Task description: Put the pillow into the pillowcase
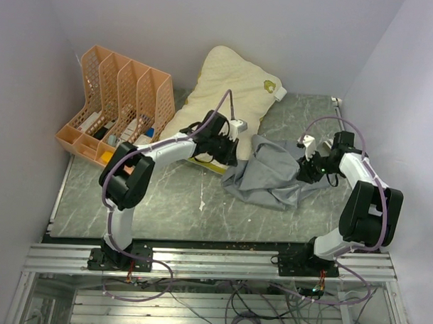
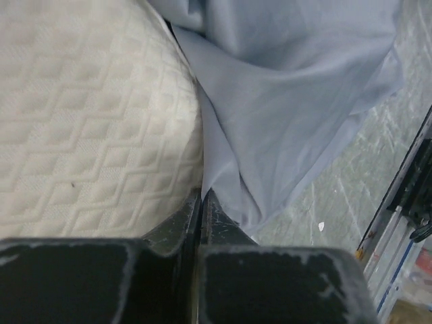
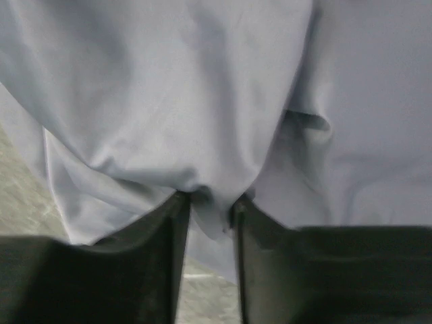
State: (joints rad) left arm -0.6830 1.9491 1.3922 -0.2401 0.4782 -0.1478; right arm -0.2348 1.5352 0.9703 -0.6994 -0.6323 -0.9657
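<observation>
Cream-yellow and quilted, the pillow [image 1: 223, 84] lies at the back of the table [image 1: 172, 203], its far end propped up against the wall [image 1: 278, 29] and its logo corner pointing right. Its near end rests on the tabletop under the left arm's wrist. None of it is inside the pillowcase [image 1: 269, 174], which sits in a wrinkled blue-grey heap just right of the pillow's near end, touching it. In the left wrist view the pillow [image 2: 88, 121] fills the left side and the pillowcase [image 2: 290, 101] drapes against its rounded edge, spilling to the right over the marbled table [image 2: 351, 196]. The left gripper [image 1: 224, 144] sits where the two meet. Its jaws are pressed together, and a fold of the fabric runs down into the narrow slit between the tips [image 2: 202, 199], so it appears pinched there. The right gripper [image 1: 310, 169] is at the heap's right side. Its wrist view shows the jaws [image 3: 208, 206] clamped on a bunched tuck of the pillowcase [image 3: 202, 101], with cloth filling nearly the whole view. An orange file rack [image 1: 115, 109] stands in the table's far left corner, right beside the pillow but well apart from the pillowcase.
</observation>
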